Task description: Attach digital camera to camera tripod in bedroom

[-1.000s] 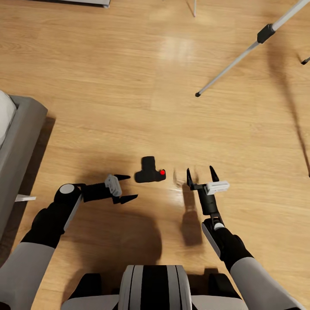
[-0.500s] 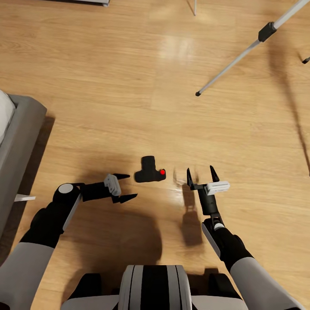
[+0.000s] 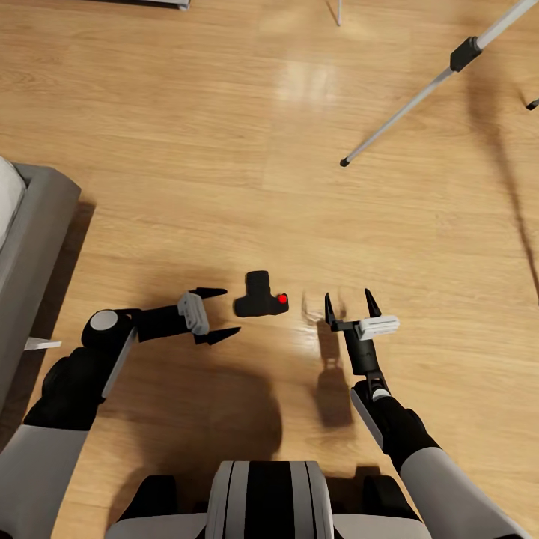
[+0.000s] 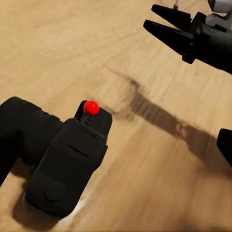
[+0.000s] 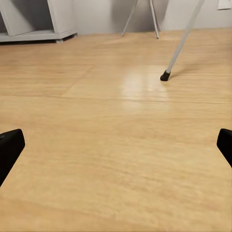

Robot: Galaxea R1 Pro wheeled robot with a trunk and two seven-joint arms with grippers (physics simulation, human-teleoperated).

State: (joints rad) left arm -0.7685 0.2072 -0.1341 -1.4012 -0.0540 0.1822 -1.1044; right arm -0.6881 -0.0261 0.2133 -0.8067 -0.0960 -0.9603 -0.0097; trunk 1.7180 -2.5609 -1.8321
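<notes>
The digital camera (image 3: 260, 296), a small black body with a red button, lies on the wooden floor in the middle of the head view, and close up in the left wrist view (image 4: 58, 154). My left gripper (image 3: 215, 314) is open just to its left, its fingers spread and pointing at the camera. My right gripper (image 3: 349, 304) is open to the camera's right, fingers pointing away from me; it also appears in the left wrist view (image 4: 181, 31). One silver leg of the camera tripod (image 3: 419, 96) slants across the upper right, its foot on the floor (image 5: 166, 76).
A grey-framed bed (image 3: 34, 239) borders the left side. Grey shelving (image 5: 43, 21) stands against the far wall. Thin legs of another stand (image 5: 145, 14) are at the back. Open plank floor lies between the camera and the tripod leg.
My left arm has shifted slightly up and left in the head view, and its fingers have spread wider toward the camera. The right arm and the camera are unmoved.
</notes>
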